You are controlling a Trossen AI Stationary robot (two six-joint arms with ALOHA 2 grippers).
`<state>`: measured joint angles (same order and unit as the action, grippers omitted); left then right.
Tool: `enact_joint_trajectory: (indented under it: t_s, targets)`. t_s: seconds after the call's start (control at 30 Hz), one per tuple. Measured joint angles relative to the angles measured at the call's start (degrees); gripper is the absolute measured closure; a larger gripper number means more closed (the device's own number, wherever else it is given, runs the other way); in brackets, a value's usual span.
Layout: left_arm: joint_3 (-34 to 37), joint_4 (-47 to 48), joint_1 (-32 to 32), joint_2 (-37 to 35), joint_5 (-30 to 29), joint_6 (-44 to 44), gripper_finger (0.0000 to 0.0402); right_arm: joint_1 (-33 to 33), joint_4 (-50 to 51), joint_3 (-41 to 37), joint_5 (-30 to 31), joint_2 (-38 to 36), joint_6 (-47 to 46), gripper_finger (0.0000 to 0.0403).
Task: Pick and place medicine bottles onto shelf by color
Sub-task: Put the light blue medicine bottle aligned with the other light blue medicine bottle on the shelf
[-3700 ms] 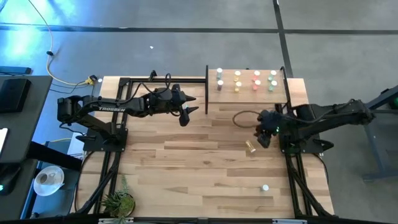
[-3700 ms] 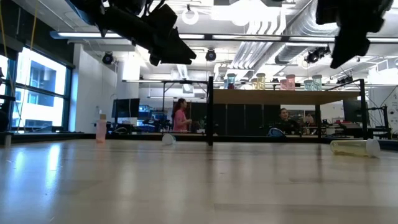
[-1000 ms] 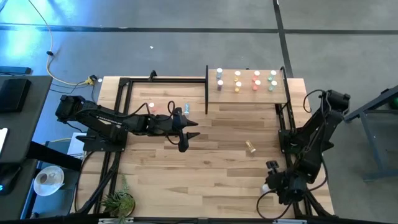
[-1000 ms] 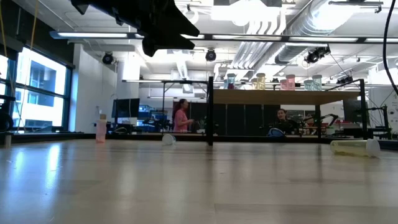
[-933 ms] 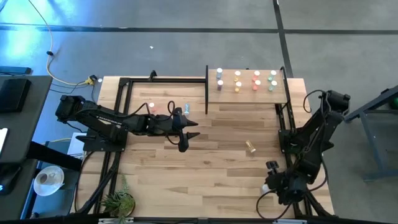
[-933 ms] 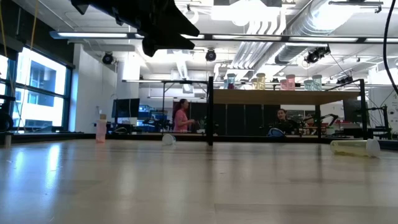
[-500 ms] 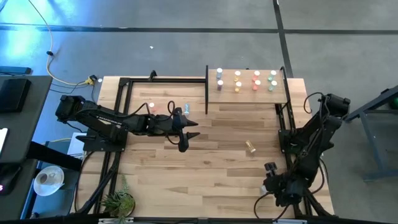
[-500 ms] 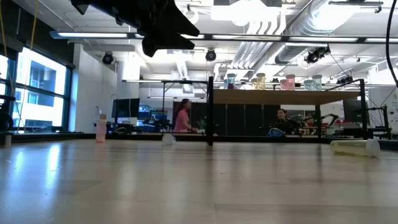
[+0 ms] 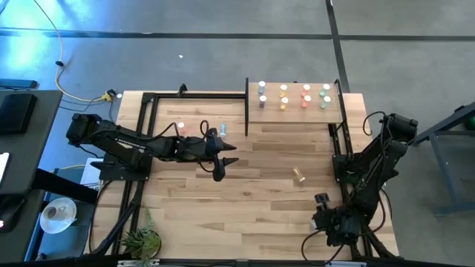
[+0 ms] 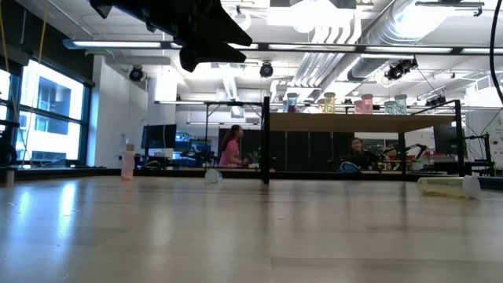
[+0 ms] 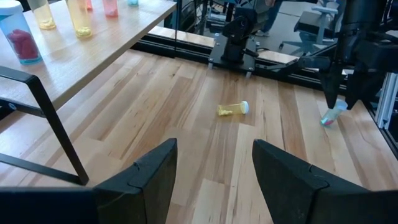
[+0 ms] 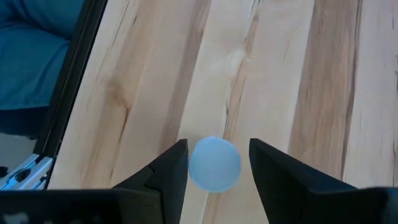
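The shelf (image 9: 297,111) stands at the table's far right and holds several upright bottles in two rows. A yellow bottle (image 9: 299,175) lies on its side mid-table and also shows in the left wrist view (image 11: 233,109). My right gripper (image 9: 319,220) points down at the near right. Its open fingers stand on either side of a white-capped bottle (image 12: 214,163), which looks tilted in the left wrist view (image 11: 331,116). My left gripper (image 9: 228,161) is open and empty above the table's middle left, its fingers wide apart (image 11: 214,168). My right gripper comes from above, pointing down, with one finger on each side of the bottle's white cap (image 12: 205,168). One finger (image 12: 174,168) stands right at the cap's edge, and I cannot tell whether it touches. The bottle's foot is on the table.
A blue bottle (image 9: 223,130) and one other bottle (image 9: 180,127) (image 9: 205,126) stand just beyond my left gripper. Black frame rails (image 9: 148,119) run along the table's left and right sides. A small plant (image 9: 142,239) sits at the near left corner. People show in the room behind (image 10: 229,148).
My right gripper has moved down and toward the table's near edge over the near-right bottle, staying open.
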<state>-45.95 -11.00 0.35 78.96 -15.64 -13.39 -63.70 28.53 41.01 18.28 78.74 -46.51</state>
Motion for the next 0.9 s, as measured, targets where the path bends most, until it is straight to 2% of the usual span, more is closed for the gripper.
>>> enact_joint_trajectory:
  t_s: [0.33, 0.6, 0.73, 0.9]
  targets:
    - [0.0, 0.0, 0.0, 0.0, 0.0, 0.0, 0.0204, 0.0, 0.0, 0.0, -0.4, 0.0, -1.5, 0.03]
    - [0.0, 0.0, 0.0, 0.0, 0.0, 0.0, 0.0204, 0.0, 0.7, 1.4, 0.4, 0.0, -1.7, 0.0298]
    - [0.0, 0.0, 0.0, 0.0, 0.0, 0.0, 0.0204, 0.0, 3.8, 3.8, 4.9, 0.0, -1.7, 0.0298]
    - [0.0, 0.0, 0.0, 0.0, 0.0, 0.0, 0.0204, 0.0, 11.9, 9.2, 16.6, 0.0, -2.5, 0.0298]
